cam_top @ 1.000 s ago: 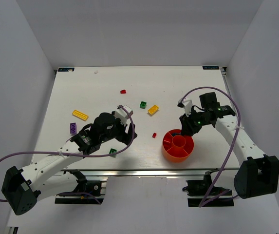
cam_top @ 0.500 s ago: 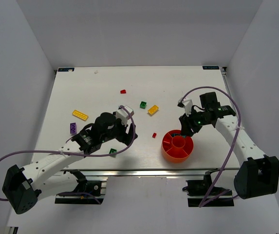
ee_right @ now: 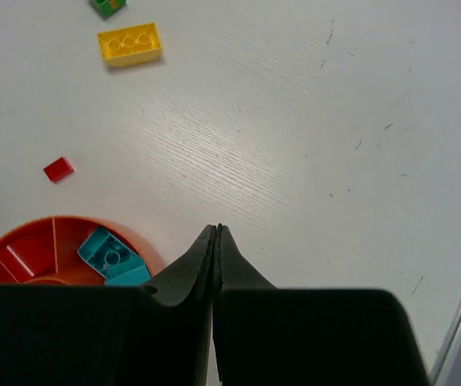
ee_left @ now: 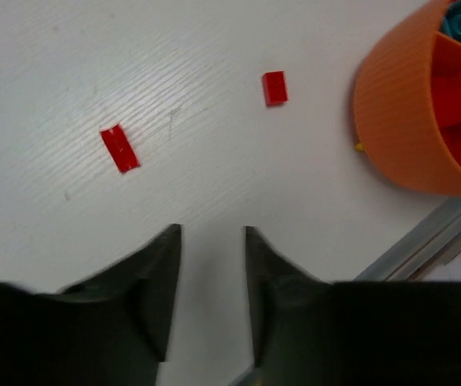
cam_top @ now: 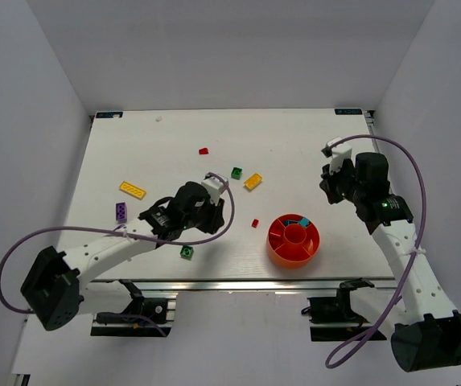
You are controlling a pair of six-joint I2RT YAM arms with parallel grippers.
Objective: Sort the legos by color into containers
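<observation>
Where the left claw (ee_left: pixel 211 233) hangs: fingers apart, empty, above the white tabletop (ee_left: pixel 69 72).
Ahead of it: small flat red plastic lego (ee_left: pixel 120 148); second red lego (ee_left: pixel 274 87) near the tray.
Right claw (ee_right: pixel 216 229): fingers pressed together, gripping nothing.
Round orange-red plastic tray (ee_right: pixel 146 256): cyan lego brick (ee_right: pixel 111 253) in one wedge, red piece (ee_right: pixel 17 261) in the next.
Farther out: yellow lego brick (ee_right: pixel 129 43), loose.
</observation>
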